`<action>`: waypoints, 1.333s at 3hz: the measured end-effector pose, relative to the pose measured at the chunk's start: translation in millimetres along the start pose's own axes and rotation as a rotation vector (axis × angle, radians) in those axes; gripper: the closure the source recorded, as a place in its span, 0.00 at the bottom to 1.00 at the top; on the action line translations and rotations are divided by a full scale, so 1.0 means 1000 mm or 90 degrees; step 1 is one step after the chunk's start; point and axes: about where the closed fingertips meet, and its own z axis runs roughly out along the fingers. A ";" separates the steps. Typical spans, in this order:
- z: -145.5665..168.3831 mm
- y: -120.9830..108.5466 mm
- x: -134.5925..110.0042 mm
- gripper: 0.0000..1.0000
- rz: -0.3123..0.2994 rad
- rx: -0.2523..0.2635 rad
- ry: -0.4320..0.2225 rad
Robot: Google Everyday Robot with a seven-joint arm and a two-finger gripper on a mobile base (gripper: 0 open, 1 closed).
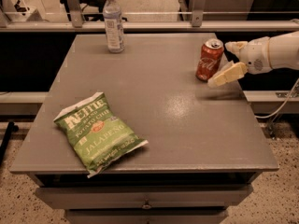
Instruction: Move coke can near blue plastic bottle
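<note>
A: Item one, can (208, 59): where is it kept?
B: Stood upright at the table's (177, 120) right rear, well apart from the bottle (113, 22) at left rear.
A: Item two, gripper (221, 63)?
B: Held level just right of the can, fingers spread, nothing gripped. A side grasp is judged to be intended.

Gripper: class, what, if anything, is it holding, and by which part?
Nothing is held. The gripper sits just right of the upright coke can, its fingers spread open and not closed on the can.
</note>
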 end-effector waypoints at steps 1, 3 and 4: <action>0.021 0.002 -0.006 0.00 0.021 -0.025 -0.054; 0.035 0.001 -0.023 0.41 0.046 -0.041 -0.115; 0.024 -0.004 -0.031 0.64 0.044 -0.028 -0.128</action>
